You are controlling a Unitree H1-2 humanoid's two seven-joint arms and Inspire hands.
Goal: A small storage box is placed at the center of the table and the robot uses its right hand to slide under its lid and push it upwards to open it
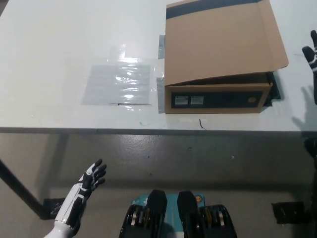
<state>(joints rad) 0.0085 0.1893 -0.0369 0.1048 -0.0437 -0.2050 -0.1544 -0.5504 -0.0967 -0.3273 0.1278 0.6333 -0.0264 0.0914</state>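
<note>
- box upper right on surface, lid barely raised.
- right hand at right edge, state unclear; left hand released, lower left.
- risk: shoving box sideways, missing lid.

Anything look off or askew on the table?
Mostly tidy. The cardboard box has its lid resting tilted, right side lifted, leaving a wedge-shaped gap above the front panel. A clear plastic sheet lies flat on the table. No spills or visible damage.
</note>
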